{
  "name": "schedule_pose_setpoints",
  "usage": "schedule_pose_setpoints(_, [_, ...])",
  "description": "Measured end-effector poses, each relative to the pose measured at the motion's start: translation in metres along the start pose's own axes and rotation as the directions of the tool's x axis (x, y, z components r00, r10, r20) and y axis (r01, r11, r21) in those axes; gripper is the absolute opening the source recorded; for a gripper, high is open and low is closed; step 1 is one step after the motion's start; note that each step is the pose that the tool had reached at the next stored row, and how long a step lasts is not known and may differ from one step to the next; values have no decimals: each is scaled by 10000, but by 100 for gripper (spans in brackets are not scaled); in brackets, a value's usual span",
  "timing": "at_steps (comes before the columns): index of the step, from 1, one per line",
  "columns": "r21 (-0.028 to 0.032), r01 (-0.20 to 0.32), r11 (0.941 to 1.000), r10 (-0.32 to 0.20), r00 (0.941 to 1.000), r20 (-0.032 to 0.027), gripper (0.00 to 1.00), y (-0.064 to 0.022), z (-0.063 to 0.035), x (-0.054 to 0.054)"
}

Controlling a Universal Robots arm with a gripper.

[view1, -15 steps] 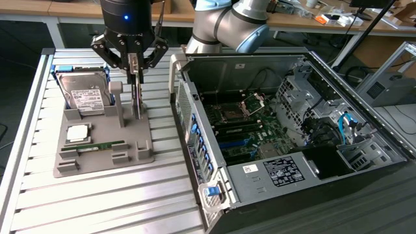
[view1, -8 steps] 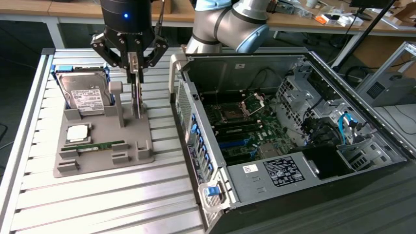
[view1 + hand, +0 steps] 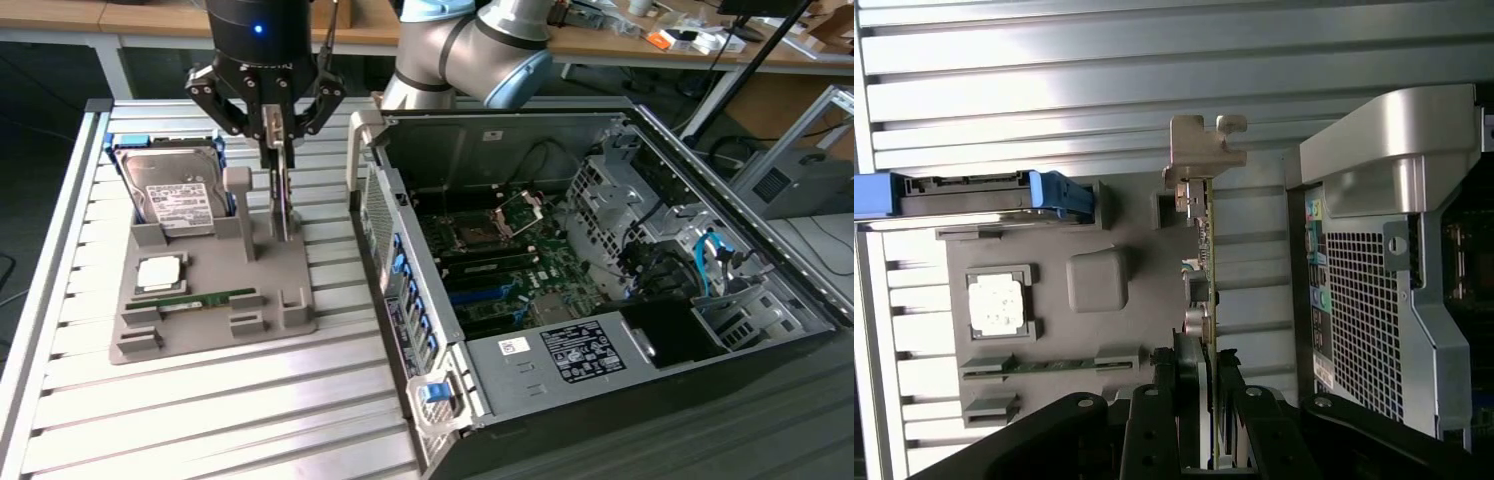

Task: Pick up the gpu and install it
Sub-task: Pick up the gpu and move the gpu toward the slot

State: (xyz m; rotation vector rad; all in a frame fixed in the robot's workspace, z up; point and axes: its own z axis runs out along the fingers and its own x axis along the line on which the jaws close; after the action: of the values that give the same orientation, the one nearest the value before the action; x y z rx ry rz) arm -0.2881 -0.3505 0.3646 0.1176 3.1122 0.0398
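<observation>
Over the grey fixture (image 3: 200,332), your gripper (image 3: 276,130) pinches the gpu (image 3: 280,200) by its top edge, jaws partly closed on it; card upright (edge-on in the wrist view) just beside the hard drive (image 3: 174,195), outside the case (image 3: 534,375).

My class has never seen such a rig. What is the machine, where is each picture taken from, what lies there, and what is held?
A robot arm ends in a gripper, a clamp. One camera stands off the arm; the other rides on its wrist. On the slatted table a grey holder carries a hard drive, a processor chip and a memory stick, beside an open computer case. The gripper is clamped on the gpu, a thin upright card.
</observation>
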Motion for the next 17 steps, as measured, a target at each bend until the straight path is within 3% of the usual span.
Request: schedule_pose_setpoints(17, [-12,0,10000,0,10000,-1,27,1,-56,-1])
